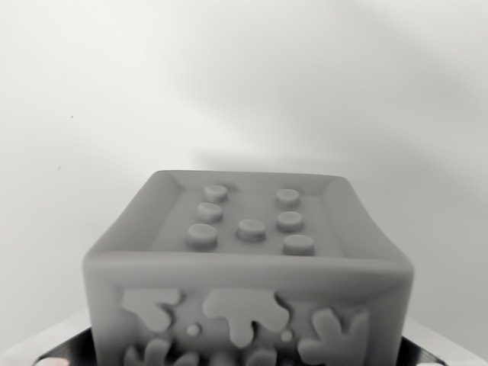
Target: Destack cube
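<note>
A grey cube [248, 267] fills the lower half of the wrist view, very close to the camera. Its top face is recessed and carries several round studs [250, 229]. Raised splash-like shapes [244, 309] mark the face towards the camera. Dark shapes with pale edges show at the bottom left [65, 352] and bottom right [427, 352] corners, flanking the cube's base. Whether these are my fingers or something beneath the cube is unclear. What the cube rests on is hidden below the frame.
A plain pale surface [244, 84] stretches behind and around the cube, with a soft shadow behind the cube's far edge.
</note>
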Tool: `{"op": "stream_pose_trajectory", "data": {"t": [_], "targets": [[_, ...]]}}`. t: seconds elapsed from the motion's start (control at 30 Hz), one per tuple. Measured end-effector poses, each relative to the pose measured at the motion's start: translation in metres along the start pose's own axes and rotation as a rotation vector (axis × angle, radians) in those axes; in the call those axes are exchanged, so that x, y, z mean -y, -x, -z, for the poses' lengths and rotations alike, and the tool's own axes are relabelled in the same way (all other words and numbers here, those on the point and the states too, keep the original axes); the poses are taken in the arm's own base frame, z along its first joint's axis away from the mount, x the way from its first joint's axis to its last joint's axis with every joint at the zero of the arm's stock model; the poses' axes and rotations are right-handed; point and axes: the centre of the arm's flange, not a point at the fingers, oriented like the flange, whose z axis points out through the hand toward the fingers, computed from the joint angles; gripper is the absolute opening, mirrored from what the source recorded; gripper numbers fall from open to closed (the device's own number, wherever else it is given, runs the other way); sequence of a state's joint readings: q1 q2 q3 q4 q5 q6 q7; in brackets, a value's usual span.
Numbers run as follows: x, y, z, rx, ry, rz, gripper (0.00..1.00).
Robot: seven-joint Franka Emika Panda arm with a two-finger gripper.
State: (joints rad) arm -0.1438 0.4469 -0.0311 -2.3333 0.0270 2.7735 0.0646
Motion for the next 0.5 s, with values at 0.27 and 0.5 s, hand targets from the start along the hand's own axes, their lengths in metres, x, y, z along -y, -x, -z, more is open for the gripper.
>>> {"op": "stream_pose_trajectory", "data": {"t": [0.27,0.5], "targets": [[0.000,0.000,-0.015,-0.001,0.000,0.001,0.00],[0.000,0.000,-0.023,-0.001,0.000,0.000,0.00]]}}
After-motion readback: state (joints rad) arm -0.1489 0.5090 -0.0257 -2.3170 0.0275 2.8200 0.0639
